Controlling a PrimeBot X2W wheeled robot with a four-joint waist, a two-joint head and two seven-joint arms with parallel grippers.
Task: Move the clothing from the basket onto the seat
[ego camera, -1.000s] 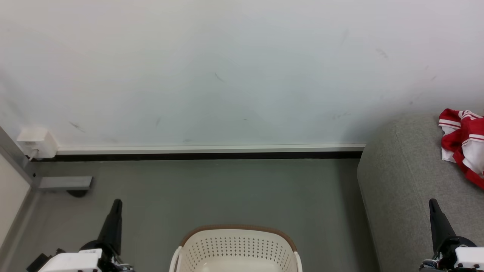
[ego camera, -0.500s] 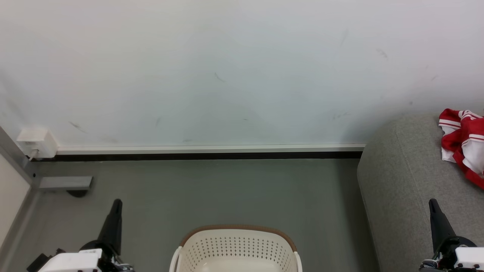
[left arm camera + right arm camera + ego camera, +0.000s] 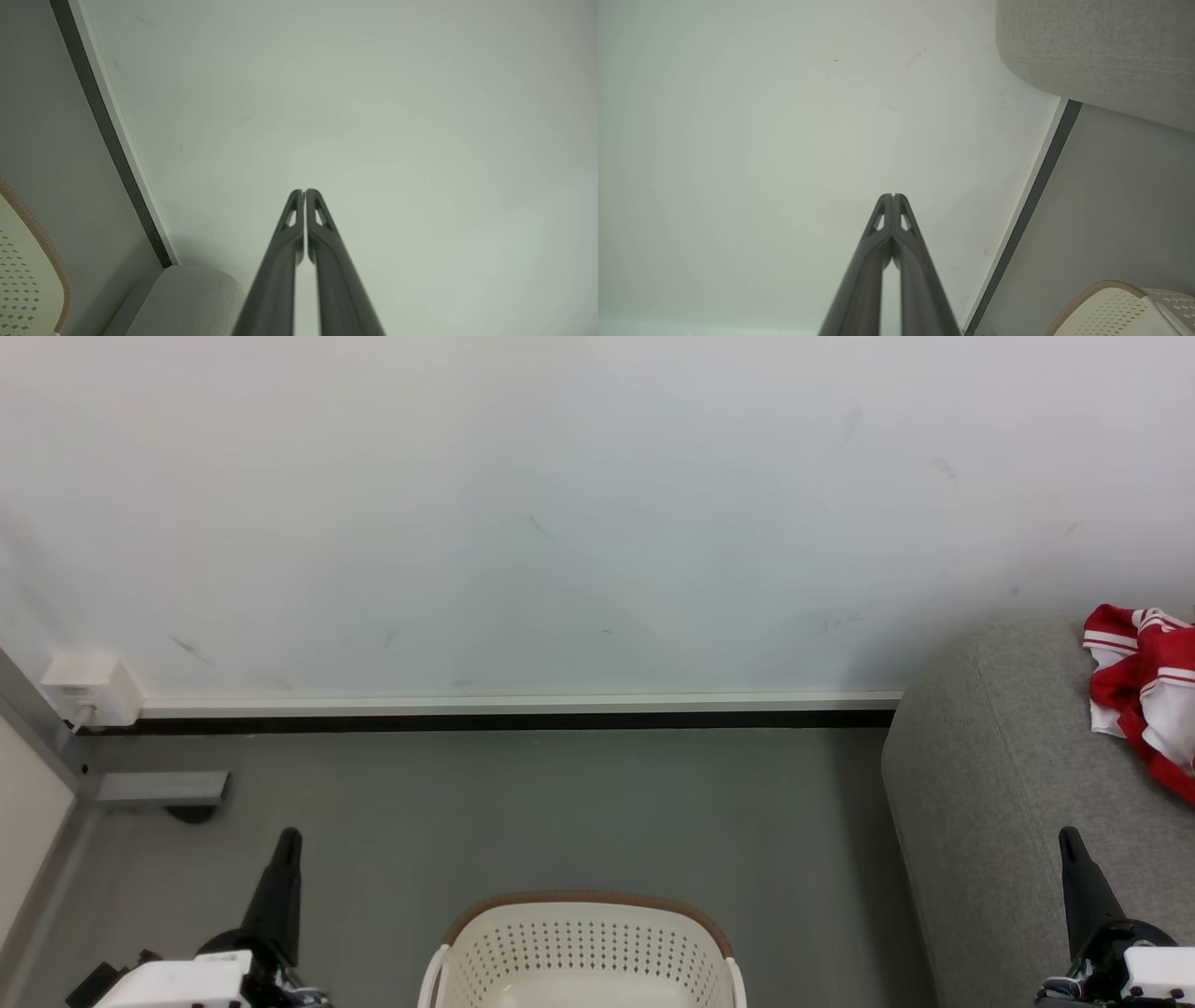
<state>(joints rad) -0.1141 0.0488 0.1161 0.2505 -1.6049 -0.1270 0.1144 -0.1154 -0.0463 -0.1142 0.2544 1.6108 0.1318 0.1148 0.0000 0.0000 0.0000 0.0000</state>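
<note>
The red and white clothing [image 3: 1146, 691] lies crumpled on the grey seat [image 3: 999, 803] at the right edge of the head view. The cream basket [image 3: 579, 943] with a brown rim stands on the floor at bottom centre; the part of its inside that shows holds nothing. My left gripper [image 3: 288, 840] is shut and empty, left of the basket, pointing at the wall; its fingertips [image 3: 304, 192] meet. My right gripper [image 3: 1066, 838] is shut and empty over the seat's front, well below the clothing; its tips [image 3: 893, 196] touch. The basket's rim [image 3: 1087, 294] and seat [image 3: 1092, 51] also appear.
A white wall [image 3: 560, 504] with a skirting board [image 3: 513, 709] faces me across grey floor [image 3: 560, 803]. A white socket box [image 3: 89, 689] and a grey bracket [image 3: 159, 789] sit at the far left by a pale panel. The seat's end [image 3: 187, 298] and basket edge [image 3: 28, 289] show.
</note>
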